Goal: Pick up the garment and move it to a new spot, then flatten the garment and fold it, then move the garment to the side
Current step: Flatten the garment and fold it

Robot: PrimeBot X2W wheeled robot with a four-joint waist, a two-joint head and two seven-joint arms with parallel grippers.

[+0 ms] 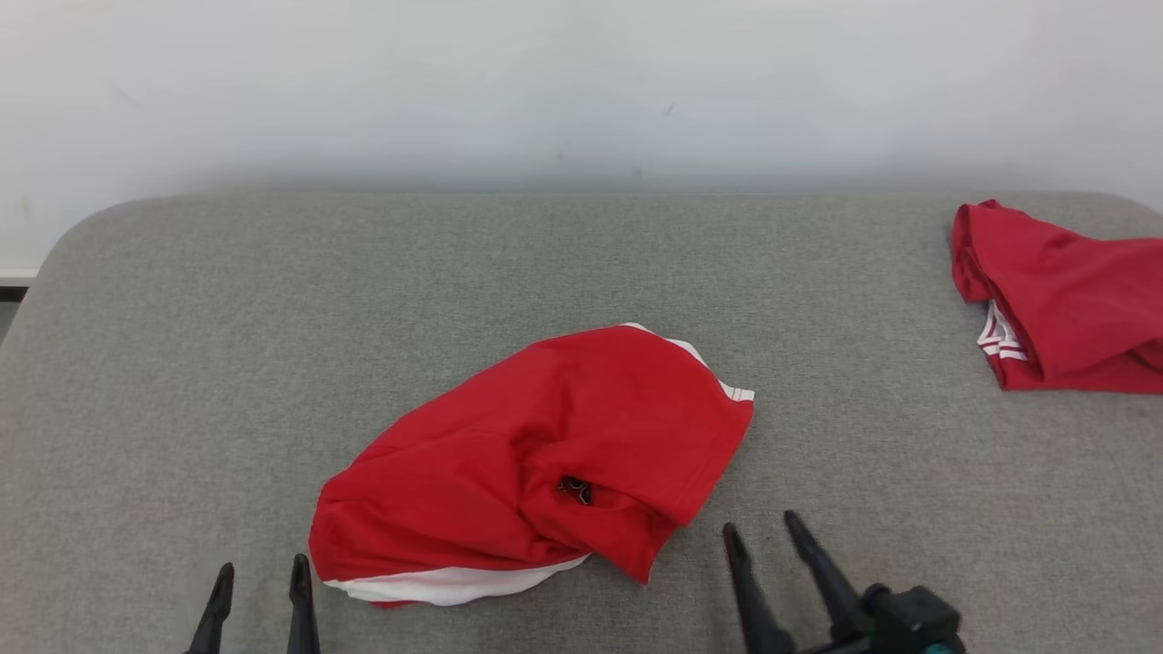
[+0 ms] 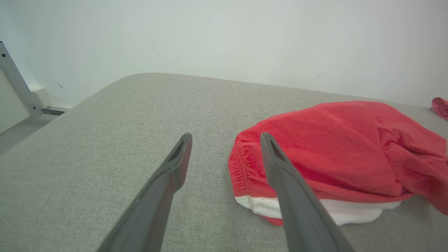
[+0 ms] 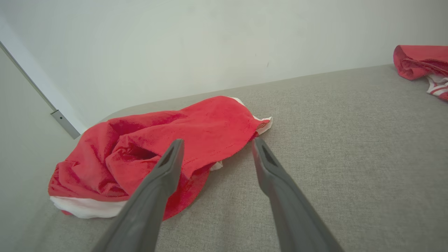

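A red garment (image 1: 536, 459) with white trim lies crumpled in a loose heap on the grey padded surface (image 1: 182, 363), near its front middle. A small dark emblem shows in one of its folds. My left gripper (image 1: 262, 572) stands open at the garment's lower-left corner, with nothing between its fingers. In the left wrist view the left gripper (image 2: 225, 140) points past the gathered waistband of the garment (image 2: 336, 147). My right gripper (image 1: 761, 527) is open just off the garment's lower-right edge. In the right wrist view the right gripper (image 3: 217, 145) hovers near the hem of the garment (image 3: 168, 147).
A second red garment (image 1: 1063, 304) with red-and-white striped trim lies bunched at the far right edge of the surface, also seen as the second garment (image 3: 420, 61) in the right wrist view. A pale wall (image 1: 581, 82) runs behind. A metal frame leg (image 2: 17, 84) stands off the left.
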